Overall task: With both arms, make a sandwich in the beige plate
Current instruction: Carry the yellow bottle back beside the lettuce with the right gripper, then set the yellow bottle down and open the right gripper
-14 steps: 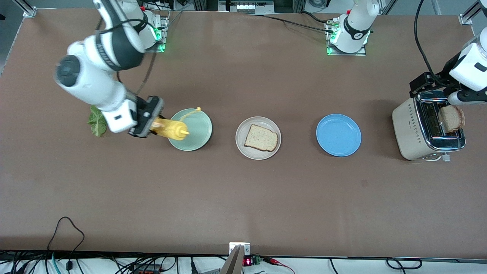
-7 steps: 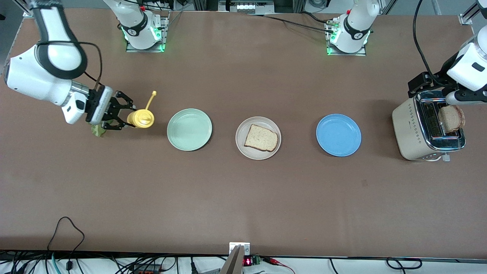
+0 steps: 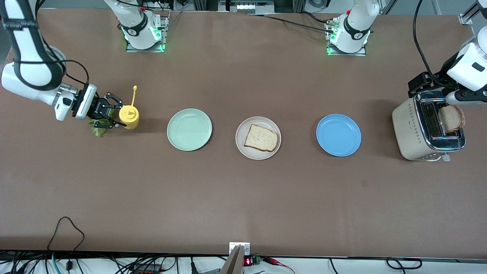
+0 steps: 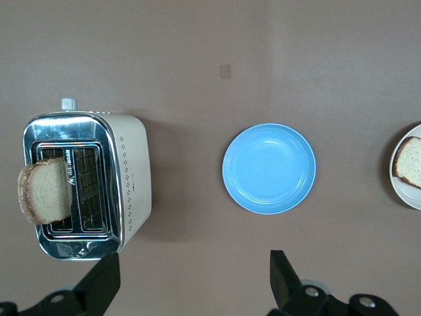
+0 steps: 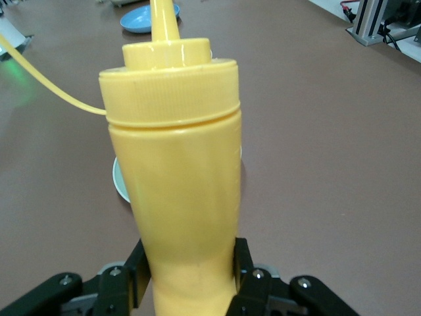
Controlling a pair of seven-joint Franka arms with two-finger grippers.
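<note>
My right gripper is shut on an upright yellow squeeze bottle, beside the mint-green plate toward the right arm's end of the table; its fingers clamp the bottle's body. A green lettuce leaf lies on the table under that gripper. The beige plate holds one bread slice. A second slice stands in the toaster. My left gripper hangs open and empty over the toaster, which shows in the left wrist view.
A mint-green plate and a blue plate flank the beige plate, in one row. The blue plate and the beige plate's edge show in the left wrist view. Cables run along the table edge nearest the front camera.
My right arm swung the yellow bottle from over the mint-green plate back toward its own end of the table and turned it upright. The left arm has not moved.
</note>
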